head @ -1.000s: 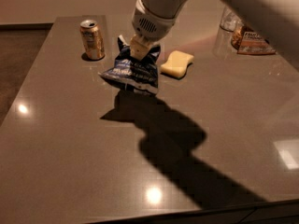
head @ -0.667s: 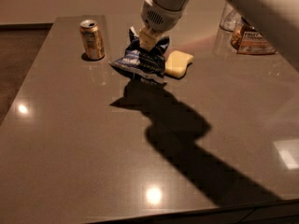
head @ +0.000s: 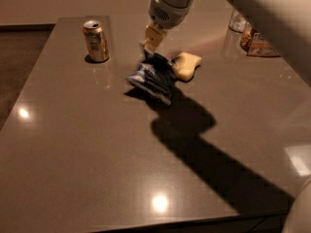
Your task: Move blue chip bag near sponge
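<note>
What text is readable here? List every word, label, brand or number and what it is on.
Nothing reads clearly.
Dark blue crinkly chip bag: white lettering, too blurred.
Gold metal can: label too blurred.
Brown-labelled package at far right: too blurred.
Cream gripper, shut on the bag's top edge beside the pale yellow sponge: no text.

— What crowds the gripper [head: 152, 39]?
— It grips the top edge of the blue chip bag [head: 151, 75], which sits directly under it. The sponge [head: 187, 65] lies just beside the bag, to the gripper's right.
— And to its left?
— A can [head: 95, 41] stands well apart, with bare table [head: 97, 154] between.
— Nearer the front edge?
— Open tabletop. Far right of it stand a packet [head: 260, 41] and a glass [head: 237, 21].
</note>
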